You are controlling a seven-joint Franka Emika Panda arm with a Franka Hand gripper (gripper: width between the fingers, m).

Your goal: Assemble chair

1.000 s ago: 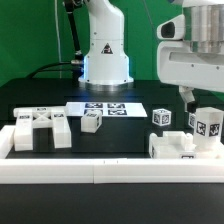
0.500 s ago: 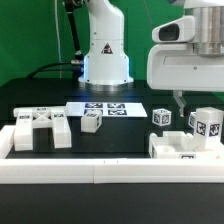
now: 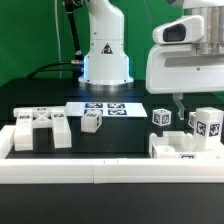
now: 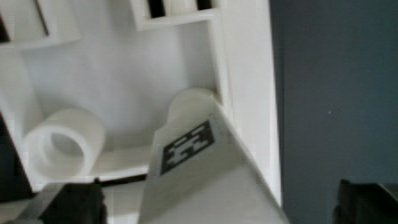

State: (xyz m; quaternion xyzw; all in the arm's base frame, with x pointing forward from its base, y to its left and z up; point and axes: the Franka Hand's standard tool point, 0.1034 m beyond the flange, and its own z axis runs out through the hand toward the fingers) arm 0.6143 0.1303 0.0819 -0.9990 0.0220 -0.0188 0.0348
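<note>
The chair (image 3: 40, 128) is lying as loose white parts on the black bench (image 3: 125, 136). The slotted seat block (image 3: 30, 135) is sitting at the exterior view's left, a low tagged part (image 3: 180, 148) at the right beside the border rail (image 3: 100, 172), and small tagged cubes (image 3: 161, 117) between them. The hand (image 4: 217, 203) is hovering above the right-hand parts, jaws standing wide apart, gripping nothing. A tagged white piece (image 4: 187, 145) is showing between its fingers (image 4: 71, 200).

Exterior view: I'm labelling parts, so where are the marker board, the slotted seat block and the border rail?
marker board (image 3: 75, 108): exterior view, a bare white patch.
slotted seat block (image 3: 40, 121): exterior view, top face.
border rail (image 3: 100, 172): exterior view, middle stretch.
</note>
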